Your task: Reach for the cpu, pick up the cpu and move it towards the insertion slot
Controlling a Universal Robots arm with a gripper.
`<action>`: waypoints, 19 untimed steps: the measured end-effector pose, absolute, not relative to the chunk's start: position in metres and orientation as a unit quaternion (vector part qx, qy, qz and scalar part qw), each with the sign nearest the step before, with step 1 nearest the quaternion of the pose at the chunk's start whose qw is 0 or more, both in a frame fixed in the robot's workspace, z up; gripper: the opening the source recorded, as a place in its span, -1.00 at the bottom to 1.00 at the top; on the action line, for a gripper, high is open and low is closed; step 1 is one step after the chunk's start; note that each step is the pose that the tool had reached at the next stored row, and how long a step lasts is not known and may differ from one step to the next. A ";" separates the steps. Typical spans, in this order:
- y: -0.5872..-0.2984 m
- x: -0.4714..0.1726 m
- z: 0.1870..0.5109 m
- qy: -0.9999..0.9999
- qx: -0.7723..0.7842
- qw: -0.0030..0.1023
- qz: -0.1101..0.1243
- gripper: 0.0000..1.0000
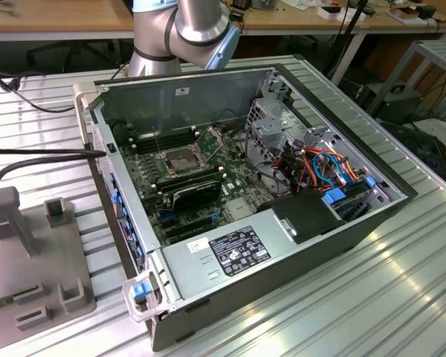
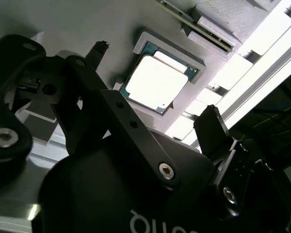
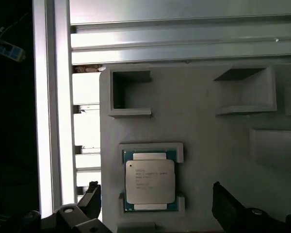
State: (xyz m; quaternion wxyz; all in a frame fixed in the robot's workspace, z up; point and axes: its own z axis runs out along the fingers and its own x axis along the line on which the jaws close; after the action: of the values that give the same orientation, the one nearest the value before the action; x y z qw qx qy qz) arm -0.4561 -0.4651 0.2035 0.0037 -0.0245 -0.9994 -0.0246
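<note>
Black fingers (image 3: 224,206) of the gripper (image 3: 155,190) lie closest to the lens in both wrist views, spread well apart and clamped on nothing. Between them, farther from the lens, lies the cpu (image 3: 150,180). It is a flat square chip with a pale metal face and a thin green border. It sits level in a shallow nest (image 3: 177,151) of a grey fixture plate (image 3: 203,126). One fingertip stands off each of two opposite sides of the chip, and neither touches it. The gripper hangs over the plate with its fingers pointing toward it.

In the second wrist view the same arrangement shows obliquely: the gripper (image 2: 154,78) straddles the cpu (image 2: 157,82), whose bright face is framed by the nest's raised rim. Other raised pockets stand on the plate beyond the chip. The plate rests on a ribbed aluminium tabletop (image 3: 160,41).

In the exterior view the arm (image 1: 189,26) shows as grey joints with a pale blue cap behind an open computer case (image 1: 282,253), and its farther links run out past the picture's edge. The insertion slot (image 1: 180,160) lies on the motherboard (image 1: 230,186) inside that case, a silvery frame round an exposed dark centre.
</note>
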 end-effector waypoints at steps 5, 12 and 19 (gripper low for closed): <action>-0.465 -0.456 0.198 -0.999 -0.024 0.004 -0.028 0.80; -0.465 -0.456 0.198 -0.999 -0.024 0.004 -0.032 0.80; -0.465 -0.456 0.198 -0.999 -0.024 0.004 -0.032 0.63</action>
State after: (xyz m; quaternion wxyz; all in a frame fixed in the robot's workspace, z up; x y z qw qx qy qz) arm -0.4561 -0.4647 0.1976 0.0040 -0.0244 -0.9992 -0.0322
